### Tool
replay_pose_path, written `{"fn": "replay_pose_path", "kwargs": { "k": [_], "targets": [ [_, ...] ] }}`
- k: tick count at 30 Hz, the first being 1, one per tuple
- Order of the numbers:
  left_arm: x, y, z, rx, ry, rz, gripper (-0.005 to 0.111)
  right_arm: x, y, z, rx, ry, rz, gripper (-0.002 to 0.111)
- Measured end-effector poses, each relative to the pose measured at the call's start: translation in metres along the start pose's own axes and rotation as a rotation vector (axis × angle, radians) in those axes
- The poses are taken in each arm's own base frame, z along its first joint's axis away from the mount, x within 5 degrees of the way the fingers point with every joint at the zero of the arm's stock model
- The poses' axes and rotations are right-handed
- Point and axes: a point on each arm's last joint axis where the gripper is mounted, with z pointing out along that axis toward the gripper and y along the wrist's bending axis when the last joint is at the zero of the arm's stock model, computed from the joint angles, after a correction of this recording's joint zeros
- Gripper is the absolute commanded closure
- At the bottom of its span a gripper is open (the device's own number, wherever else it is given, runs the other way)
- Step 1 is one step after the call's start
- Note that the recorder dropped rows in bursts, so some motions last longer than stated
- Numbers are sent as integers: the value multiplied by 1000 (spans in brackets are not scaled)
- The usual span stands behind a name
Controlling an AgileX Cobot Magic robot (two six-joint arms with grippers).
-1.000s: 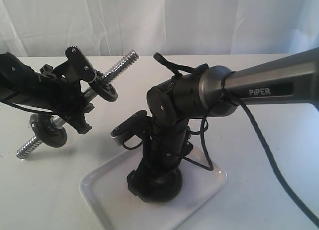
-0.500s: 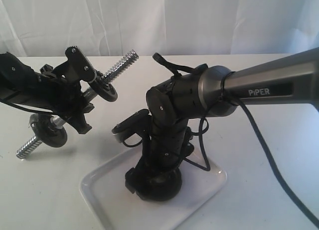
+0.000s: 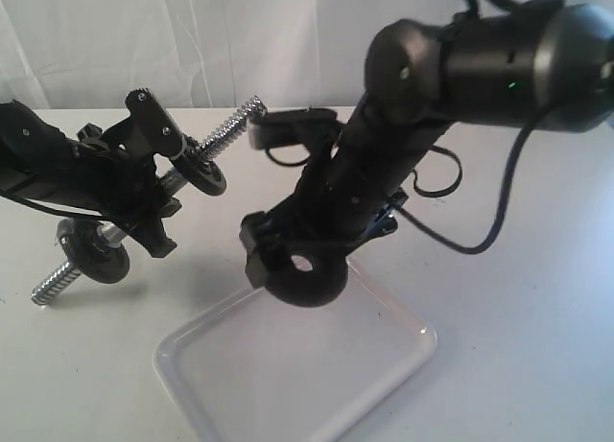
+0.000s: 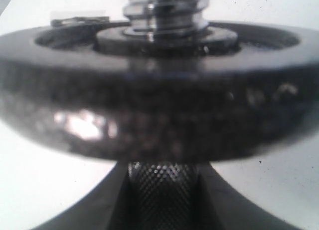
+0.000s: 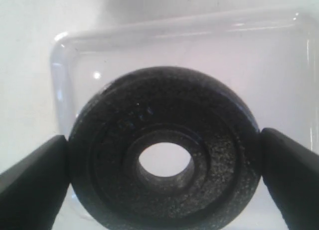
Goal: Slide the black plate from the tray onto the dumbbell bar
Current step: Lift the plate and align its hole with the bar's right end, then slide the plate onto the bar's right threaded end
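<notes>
The black plate (image 3: 305, 277) hangs in the air above the white tray (image 3: 389, 360), gripped at its rim by my right gripper (image 3: 299, 269). In the right wrist view the black plate (image 5: 164, 152) fills the space between both fingers, its centre hole showing the tray (image 5: 279, 55) below. The dumbbell bar (image 3: 230, 124) is held tilted at the left by my left gripper (image 3: 153, 188), which is shut on its knurled middle (image 4: 162, 190). Two black discs sit on the bar, one (image 3: 203, 174) near the upper threaded end and one (image 3: 92, 252) near the lower end.
White tabletop (image 3: 499, 298) all round, with a white curtain behind. The right arm's cable (image 3: 480, 241) loops down beside the tray. The bar's lower threaded end (image 3: 48, 287) rests near the table at the far left.
The right arm has lifted the black plate off the tray and carried it almost straight up. The left arm and bar have not moved.
</notes>
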Motion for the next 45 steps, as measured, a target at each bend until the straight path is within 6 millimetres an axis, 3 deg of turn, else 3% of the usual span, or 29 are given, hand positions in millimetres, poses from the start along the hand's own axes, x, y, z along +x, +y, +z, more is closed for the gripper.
{"fn": "replay_pose_path", "kwargs": {
  "k": [16,22,29,40,45],
  "targets": [
    [0,-4,-2,46,13,-12,107,-21,-65,-52,-394,-304,263,108],
    [0,-5,-3,60,16,-22,107,-30,-85,-51,-486,-343,300,108],
    [-8,-16,-9,109,3,-14,107,-45,-95,-41,-606,-322,299,108],
    [-12,-21,-14,136,-5,4,107,-56,-118,-70,-613,-392,279,108],
    [-15,-24,-18,153,-10,11,107,-60,-133,-63,-622,-382,293,108]
  ]
}}
